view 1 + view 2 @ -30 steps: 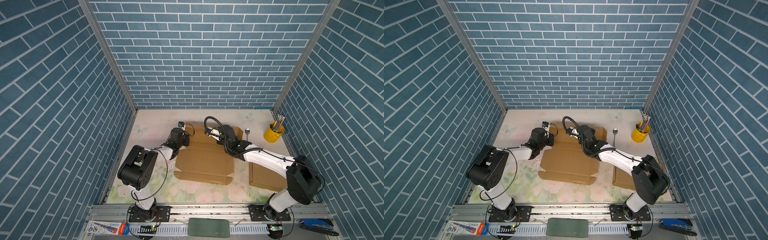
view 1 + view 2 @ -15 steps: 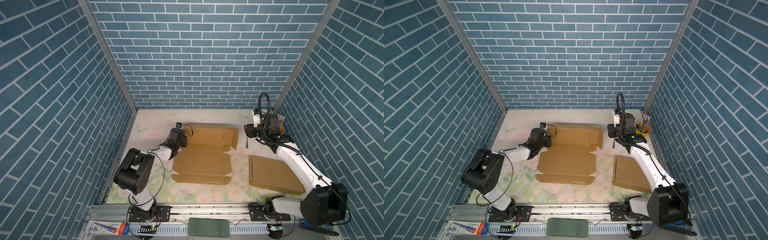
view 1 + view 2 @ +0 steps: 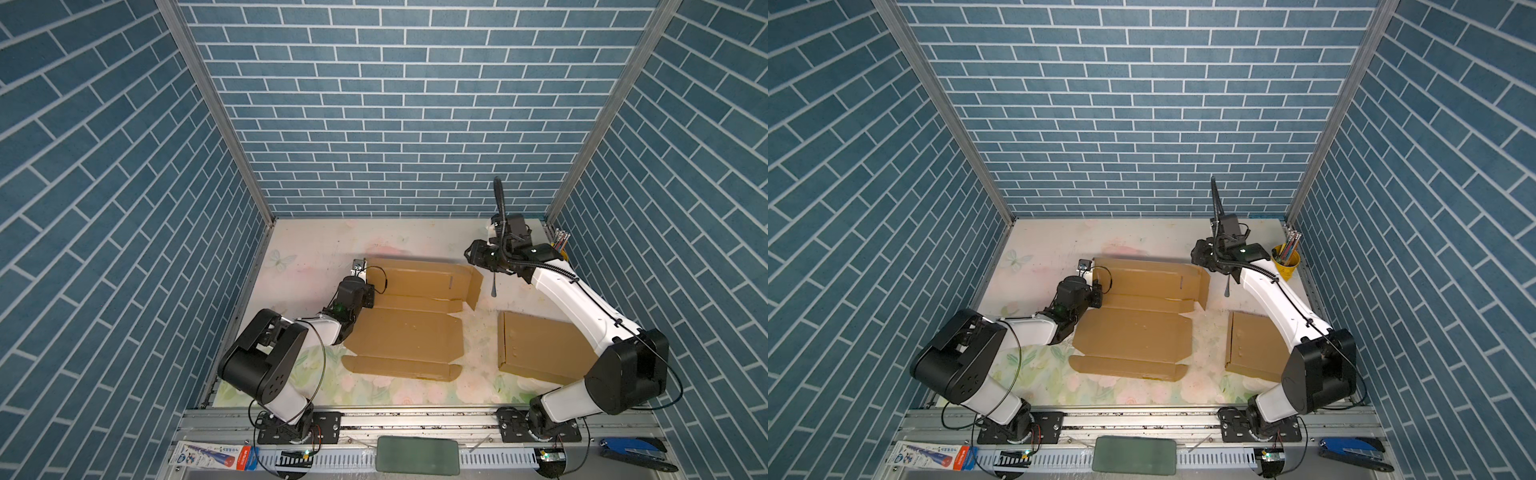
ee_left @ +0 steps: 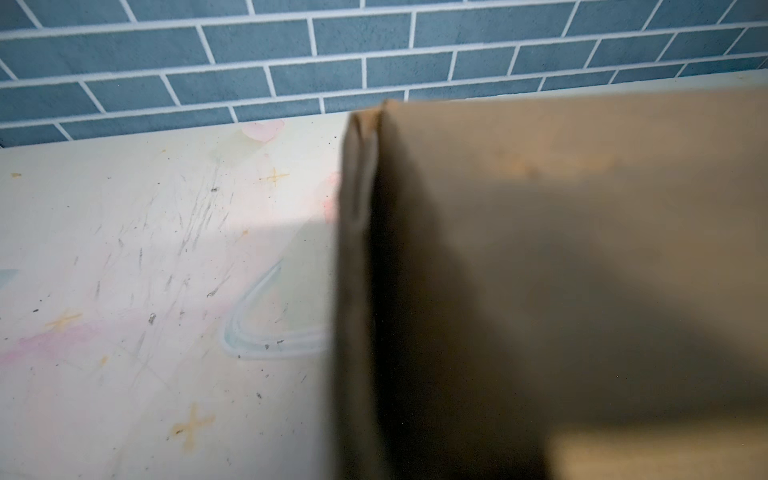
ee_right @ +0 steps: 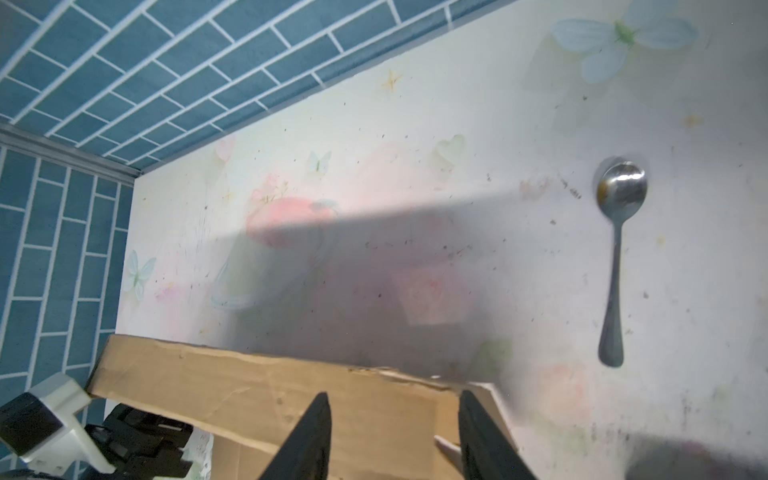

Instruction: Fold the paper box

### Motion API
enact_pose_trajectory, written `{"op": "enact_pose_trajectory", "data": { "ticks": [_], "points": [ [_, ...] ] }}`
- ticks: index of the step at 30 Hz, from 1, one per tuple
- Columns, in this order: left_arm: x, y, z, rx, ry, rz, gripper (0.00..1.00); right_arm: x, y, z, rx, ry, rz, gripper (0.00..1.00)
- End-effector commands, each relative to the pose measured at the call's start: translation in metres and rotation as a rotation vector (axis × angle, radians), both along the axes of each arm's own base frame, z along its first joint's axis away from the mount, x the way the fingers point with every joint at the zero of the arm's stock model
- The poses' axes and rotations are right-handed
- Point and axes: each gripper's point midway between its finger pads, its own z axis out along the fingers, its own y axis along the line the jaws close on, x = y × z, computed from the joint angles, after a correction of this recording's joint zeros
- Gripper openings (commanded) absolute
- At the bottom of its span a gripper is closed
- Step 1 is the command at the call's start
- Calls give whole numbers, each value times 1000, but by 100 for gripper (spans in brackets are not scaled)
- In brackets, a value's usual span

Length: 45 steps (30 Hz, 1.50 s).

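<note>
— How is the sheet expected to handle?

— The flat brown cardboard box blank [image 3: 409,336] is judged to be light, stiff between its creases and springy along the scored lines. It is likely to be dented easily at its thin edges. Hold is best taken at a flap's free edge, close to a crease, so that the panel is levered over and not crumpled.

— Where is it laid, and how does it look?

— It is spread in the middle of the pale flowered table [image 3: 316,249]. Most of it is flat: a wide central panel with a narrow flap at the near side. The rear panel is raised, and its right end flap is bent up.

— And the fingers?

— The left gripper [image 3: 366,289] is closed at the rear panel's left edge, which appears to be pinched. The right gripper [image 5: 395,403] is held about half open over the right end flap, and nothing is gripped.
</note>
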Motion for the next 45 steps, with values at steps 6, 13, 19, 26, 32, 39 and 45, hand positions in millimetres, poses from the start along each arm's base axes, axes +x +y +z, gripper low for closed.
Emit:
{"op": "enact_pose_trajectory", "data": {
  "ticks": [6, 13, 19, 26, 32, 39, 45],
  "points": [
    [2, 1, 21, 7, -118, 29, 0, -23, 4, -12, -101, 129, -122, 58],
    [0, -1, 18, 10, -118, 19, 0, -12, 33, -21, -33, 163, -83, 58],
    [-1, -4, 14, 16, -106, 10, 0, -11, 58, -44, 113, 228, -86, 45],
    [0, -3, 11, 34, -70, 20, 0, -8, 71, -49, 247, 260, -60, 22],
    [-7, 1, 14, 40, -15, 29, 0, -4, 50, -24, 317, 197, -4, 39],
    [-9, 5, 5, 73, 21, 41, 0, -22, -7, -5, 303, 103, 10, 49],
    [-7, 3, 2, 92, 62, 35, 0, -57, -42, -51, 163, 87, -137, 23]
  ]
}}
